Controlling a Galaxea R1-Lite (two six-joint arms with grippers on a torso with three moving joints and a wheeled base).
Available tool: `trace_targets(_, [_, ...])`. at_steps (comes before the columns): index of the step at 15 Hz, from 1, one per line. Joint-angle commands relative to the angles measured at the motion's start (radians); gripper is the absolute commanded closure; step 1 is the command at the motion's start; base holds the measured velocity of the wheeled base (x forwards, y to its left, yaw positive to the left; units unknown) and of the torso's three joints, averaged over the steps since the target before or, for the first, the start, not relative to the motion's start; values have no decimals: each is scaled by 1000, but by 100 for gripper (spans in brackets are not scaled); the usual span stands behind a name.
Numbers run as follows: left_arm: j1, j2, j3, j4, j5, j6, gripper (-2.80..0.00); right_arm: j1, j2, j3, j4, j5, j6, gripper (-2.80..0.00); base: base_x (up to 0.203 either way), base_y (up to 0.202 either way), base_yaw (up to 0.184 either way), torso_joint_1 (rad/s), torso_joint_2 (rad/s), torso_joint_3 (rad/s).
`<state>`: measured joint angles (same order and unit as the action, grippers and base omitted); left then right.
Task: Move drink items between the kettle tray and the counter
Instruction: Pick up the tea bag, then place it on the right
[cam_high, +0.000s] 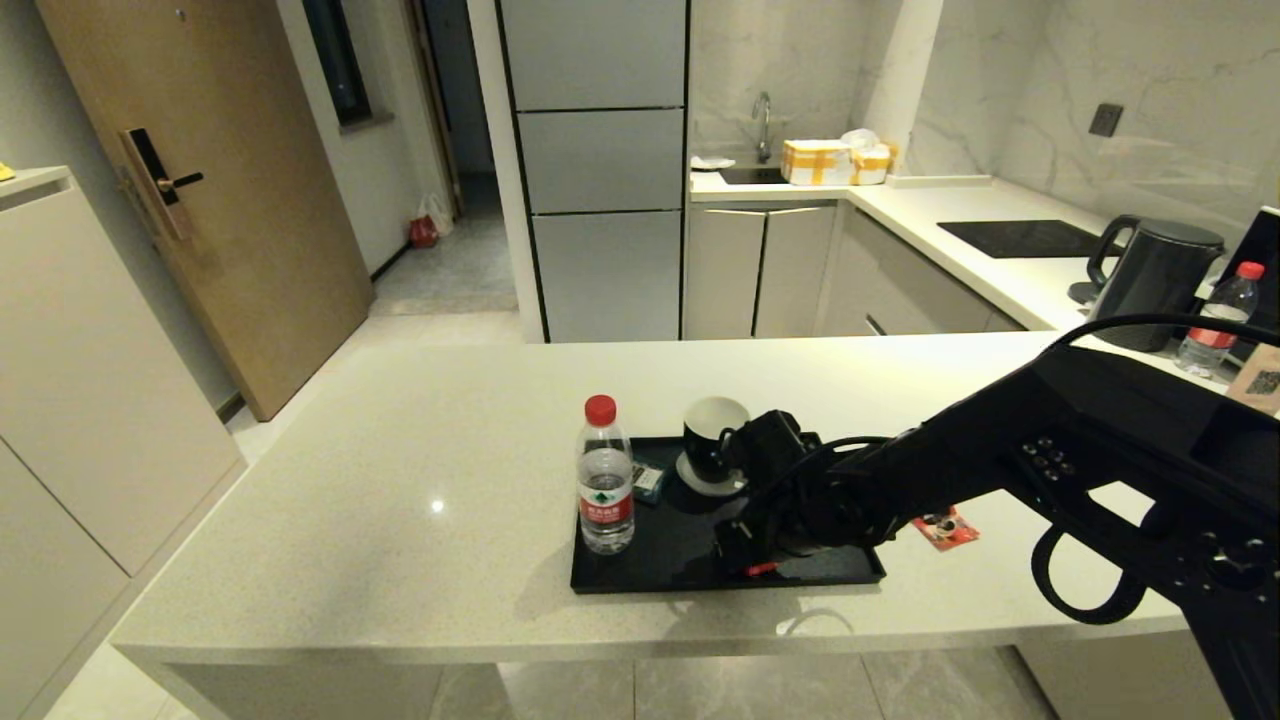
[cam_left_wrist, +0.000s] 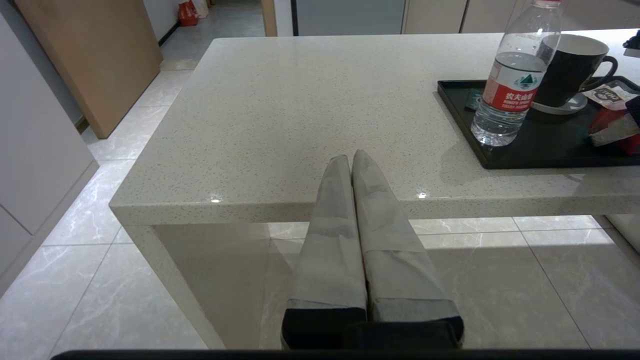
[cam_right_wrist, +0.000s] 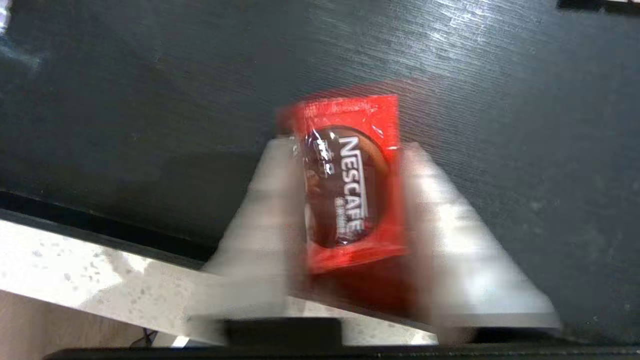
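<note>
Red sachet (cam_right_wrist: 352, 185) between right hand (cam_right_wrist: 350, 165) fingers, near tray (cam_right_wrist: 150, 100) front rim, grip unclear

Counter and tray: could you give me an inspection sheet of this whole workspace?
Surface: speckled counter with black tray on it.
Job's things: red sachet at tray's front edge; second red sachet on counter beside tray.
Clutter: water bottle, mug on saucer, teal packet, all on tray.
Grippers: right gripper low over tray, at the sachet; left gripper shut, idle before counter edge.
Cables: black cable looped on right arm.
Surroundings: kettle, hob, door.
</note>
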<state>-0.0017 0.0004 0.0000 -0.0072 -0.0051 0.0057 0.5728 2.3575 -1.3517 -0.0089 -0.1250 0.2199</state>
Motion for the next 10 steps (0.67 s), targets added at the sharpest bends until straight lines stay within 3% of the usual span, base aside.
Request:
trace_targets(1, [0, 0, 2, 0, 1, 0, 0, -1, -6, 3, 3, -1, 7, 0, 0, 0, 0, 0, 0, 0])
trace_targets(6, [0, 0, 0, 0, 1, 0, 0, -62, -117, 41, 21, -13, 35, 0, 0, 0, 0, 0, 0, 0])
trace_targets(10, [0, 0, 1, 0, 1, 0, 0, -266, -178, -8, 134, -81, 107, 0, 0, 0, 0, 0, 0, 0])
